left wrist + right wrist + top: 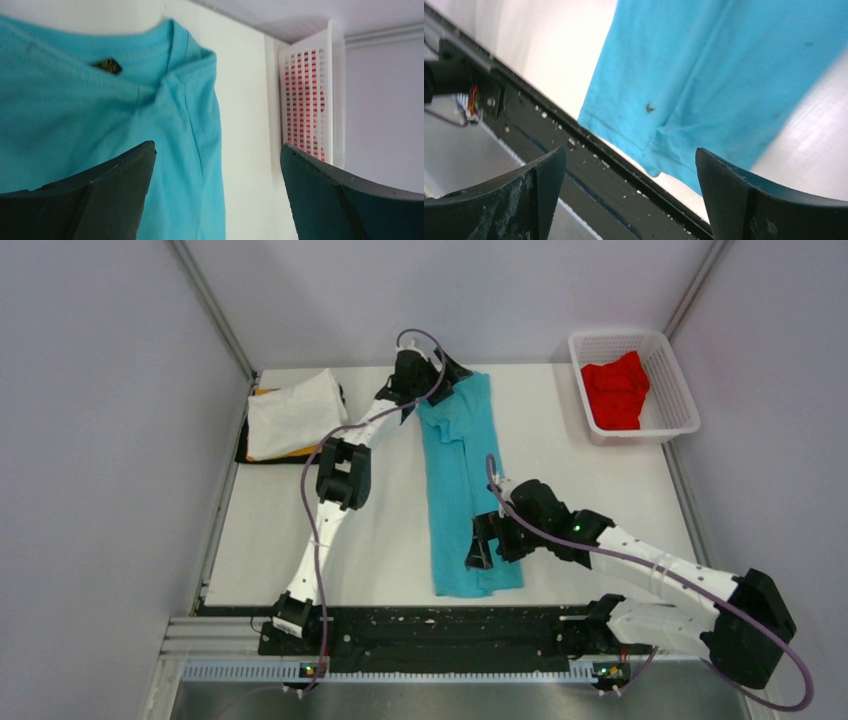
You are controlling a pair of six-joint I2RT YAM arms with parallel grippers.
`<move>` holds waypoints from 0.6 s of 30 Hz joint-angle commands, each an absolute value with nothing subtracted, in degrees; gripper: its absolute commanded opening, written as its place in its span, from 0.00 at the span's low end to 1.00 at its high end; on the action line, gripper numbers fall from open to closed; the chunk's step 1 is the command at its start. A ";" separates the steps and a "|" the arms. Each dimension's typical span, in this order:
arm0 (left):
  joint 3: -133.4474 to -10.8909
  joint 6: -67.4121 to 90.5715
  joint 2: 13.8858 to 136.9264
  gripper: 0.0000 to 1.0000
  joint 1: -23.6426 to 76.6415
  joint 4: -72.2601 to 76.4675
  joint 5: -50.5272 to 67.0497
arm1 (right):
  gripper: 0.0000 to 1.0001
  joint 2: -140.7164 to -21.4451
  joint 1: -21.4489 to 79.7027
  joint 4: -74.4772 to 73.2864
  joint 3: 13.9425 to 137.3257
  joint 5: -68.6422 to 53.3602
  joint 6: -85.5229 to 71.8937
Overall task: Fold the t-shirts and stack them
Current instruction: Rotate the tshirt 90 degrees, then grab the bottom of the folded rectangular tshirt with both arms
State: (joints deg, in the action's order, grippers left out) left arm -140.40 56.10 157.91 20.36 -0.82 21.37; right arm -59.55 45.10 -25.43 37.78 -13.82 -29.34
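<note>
Here the left gripper, outstretched, hangs over the turquoise t-shirt, right gripper near its hem, both spread apart.

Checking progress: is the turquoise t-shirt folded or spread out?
Partly folded: the turquoise t-shirt lies as a long narrow strip with a side lapped inward, and is not yet folded crosswise.

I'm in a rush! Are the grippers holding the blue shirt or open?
Left gripper: open, holding nothing, over the shirt.
Right gripper: open, holding nothing.
</note>
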 commanded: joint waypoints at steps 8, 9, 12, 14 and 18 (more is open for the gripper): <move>-85.29 38.13 97.02 0.99 28.97 -21.03 9.14 | 0.98 -49.67 37.49 -40.88 32.17 -1.50 -48.83; -78.23 39.16 91.31 0.99 30.58 -20.17 8.62 | 0.96 -49.55 37.43 -40.05 30.86 -3.11 -49.57; -60.38 45.28 80.82 0.99 35.89 -17.83 7.77 | 0.90 -49.47 37.39 -37.53 27.88 -6.84 -50.44; -51.68 50.24 75.59 0.99 38.96 -17.94 8.67 | 0.87 -49.60 37.35 -37.06 26.57 -6.92 -50.51; -39.50 58.75 69.68 0.99 46.33 -15.40 8.73 | 0.81 -50.21 37.29 -34.42 23.42 -6.58 -50.09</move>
